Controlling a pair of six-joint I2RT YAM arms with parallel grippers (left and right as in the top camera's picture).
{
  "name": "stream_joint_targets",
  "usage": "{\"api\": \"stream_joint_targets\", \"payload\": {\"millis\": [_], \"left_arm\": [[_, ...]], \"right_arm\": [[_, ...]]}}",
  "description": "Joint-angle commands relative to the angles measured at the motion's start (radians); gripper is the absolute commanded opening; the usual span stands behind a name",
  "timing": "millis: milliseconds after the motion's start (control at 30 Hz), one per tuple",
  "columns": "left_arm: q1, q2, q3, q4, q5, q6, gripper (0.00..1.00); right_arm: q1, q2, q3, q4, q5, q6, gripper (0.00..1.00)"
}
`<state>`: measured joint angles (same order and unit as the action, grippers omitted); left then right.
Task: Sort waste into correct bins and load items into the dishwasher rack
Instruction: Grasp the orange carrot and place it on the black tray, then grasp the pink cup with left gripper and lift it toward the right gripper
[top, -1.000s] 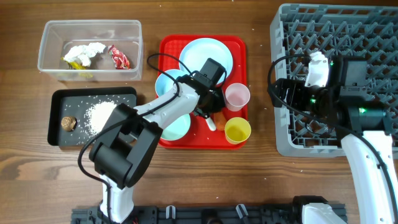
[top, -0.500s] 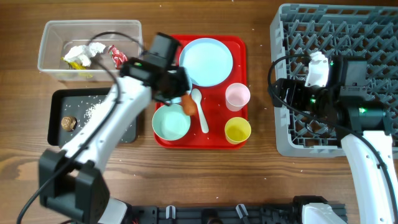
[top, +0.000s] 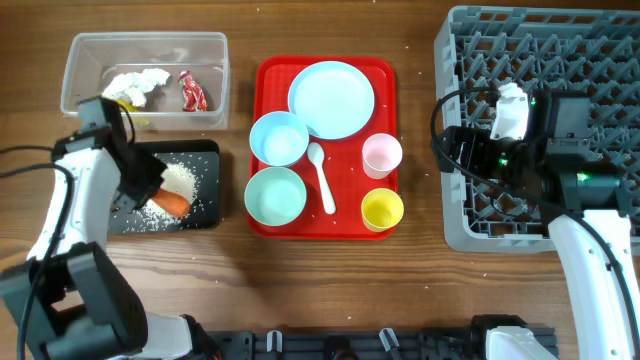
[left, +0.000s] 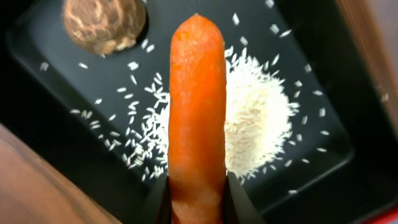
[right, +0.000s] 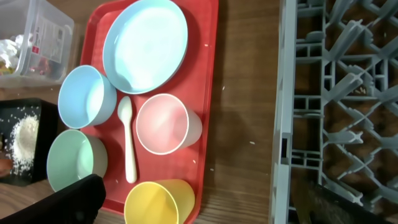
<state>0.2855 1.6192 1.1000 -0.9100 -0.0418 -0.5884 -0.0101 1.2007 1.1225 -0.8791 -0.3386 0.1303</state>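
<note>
Sorting waste is the step in hand: overhead, the left gripper (top: 150, 188) holds the orange carrot (top: 172, 203) low over the shallow black rectangular tray (top: 205, 150), above loose white rice grains (top: 180, 178). In the left wrist view, narrowed jaws pinch the carrot's base. In the right wrist view, the right gripper (right: 205, 205) hangs wide open and empty beside the large grey plastic dishwasher rack (right: 348, 93). The next move, I judge, is simply to let go — into the tray.

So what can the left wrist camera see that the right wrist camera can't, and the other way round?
Only left wrist: the left gripper shut on the carrot, and the brown lump. Only right wrist: the red tray carrying the plate, two bowls, pink cup, yellow cup and spoon, plus the rack. Both: the black tray with its rice.
</note>
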Motion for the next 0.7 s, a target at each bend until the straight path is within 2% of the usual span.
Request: {"api": "stream_joint_targets", "payload": {"millis": [0, 67, 367, 433, 600, 667], "left_arm": [[0.006, -0.009, -0.070, 0.072, 0.022, -0.022, 0.15], [0.006, -0.009, -0.070, 0.078, 0.022, -0.022, 0.28], [0.006, -0.009, -0.069, 0.080, 0.026, -0.021, 0.36], [0.005, -0.011, -0.040, 0.036, 0.092, -0.016, 0.48], [-0.033, -0.056, 0.177, -0.138, 0.172, 0.117, 0.58], [-0.090, -0.112, 0.226, -0.142, 0.172, 0.168, 0.63]], "right_arm": [[0.002, 0.005, 0.014, 0.000, 0.010, 0.001, 1.00], [0.002, 0.005, 0.014, 0.000, 0.010, 0.000, 1.00], [0.002, 0.005, 0.014, -0.001, 0.010, 0.000, 1.00], [0.002, 0.005, 0.014, 0.000, 0.010, 0.000, 1.00], [0.002, 0.005, 0.014, 0.007, 0.002, 0.027, 1.00], [0.002, 0.005, 0.014, 0.026, -0.010, 0.056, 1.00]]}}
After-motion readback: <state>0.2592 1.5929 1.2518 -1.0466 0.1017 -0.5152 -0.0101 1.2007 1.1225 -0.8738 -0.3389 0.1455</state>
